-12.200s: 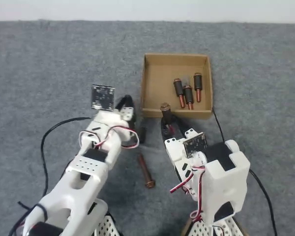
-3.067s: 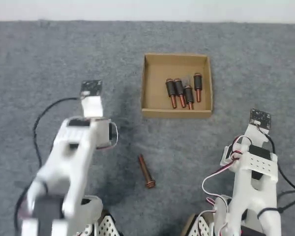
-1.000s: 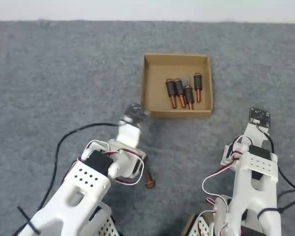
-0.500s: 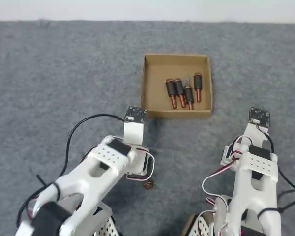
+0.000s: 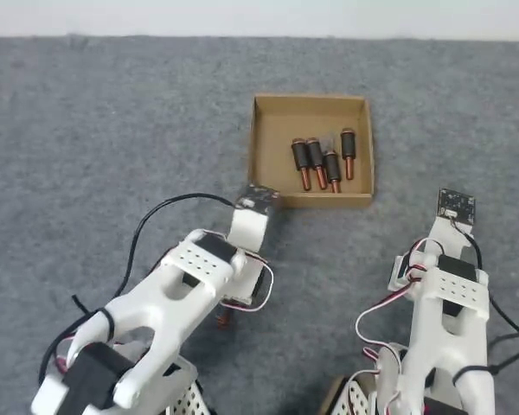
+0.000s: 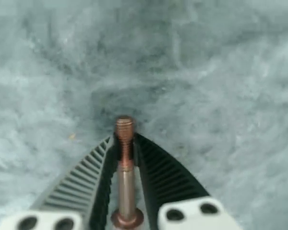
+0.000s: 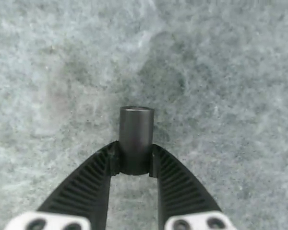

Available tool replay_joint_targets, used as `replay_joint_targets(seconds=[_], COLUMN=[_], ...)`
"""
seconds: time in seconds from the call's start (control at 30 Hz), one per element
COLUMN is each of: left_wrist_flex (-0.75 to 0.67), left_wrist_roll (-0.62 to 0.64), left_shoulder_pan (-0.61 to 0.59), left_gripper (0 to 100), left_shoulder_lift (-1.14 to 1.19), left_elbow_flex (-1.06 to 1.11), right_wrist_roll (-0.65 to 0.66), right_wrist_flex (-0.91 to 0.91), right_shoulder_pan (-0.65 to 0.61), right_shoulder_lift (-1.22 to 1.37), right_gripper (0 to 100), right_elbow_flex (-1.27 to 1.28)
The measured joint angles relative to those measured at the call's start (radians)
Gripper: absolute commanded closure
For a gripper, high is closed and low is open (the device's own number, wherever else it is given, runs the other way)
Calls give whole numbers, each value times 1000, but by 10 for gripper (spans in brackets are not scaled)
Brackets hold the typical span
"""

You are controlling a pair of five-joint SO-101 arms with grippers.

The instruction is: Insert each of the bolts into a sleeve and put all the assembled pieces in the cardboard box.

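My left gripper [image 6: 125, 143] is shut on a copper bolt [image 6: 124, 143], whose threaded tip sticks out past the fingertips above the grey carpet. In the high view the left arm [image 5: 209, 270] covers that gripper, and the bolt's head [image 5: 223, 318] peeks out beneath it. My right gripper [image 7: 134, 160] is shut on a black sleeve [image 7: 136, 134], which stands out from the jaws with its open end forward. The right arm [image 5: 447, 290] is at the right of the carpet. The cardboard box [image 5: 310, 200] sits at the back centre, holding several bolts fitted with sleeves [image 5: 320, 160].
Grey carpet [image 5: 112, 130] covers the whole work surface. A black cable [image 5: 169, 207] loops off the left arm, and both arm bases stand at the front edge. Open carpet lies between the two arms and to the left of the box.
The left arm swung right and came down over the loose bolt, then closed on it; the bolt's head now sits a little further left. The right arm has moved right and come down.
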Motion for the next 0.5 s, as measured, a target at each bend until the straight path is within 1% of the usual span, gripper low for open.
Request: replay_joint_targets(seconds=[0.1,0.2,0.27,0.33,0.4,0.5], left_wrist_flex=[83,157,190,201,204,204], left_wrist_roll=[-172,-374,-511,-621,-686,-713], left_shoulder_pan=[-14,-41,-66,-94,-112,-115], left_gripper=[990,987,987,976,936,848], left_shoulder_lift=[0,0,0,0,9,12], left_elbow_flex=[-75,-167,-229,-273,-299,-304], right_wrist_roll=[0,0,0,0,0,0], right_wrist_flex=[0,0,0,0,0,0], right_shoulder_pan=[0,0,0,0,0,0], right_shoulder_lift=[0,0,0,0,0,0], right_gripper=[992,992,992,992,992,992], right_elbow_flex=[0,0,0,0,0,0])
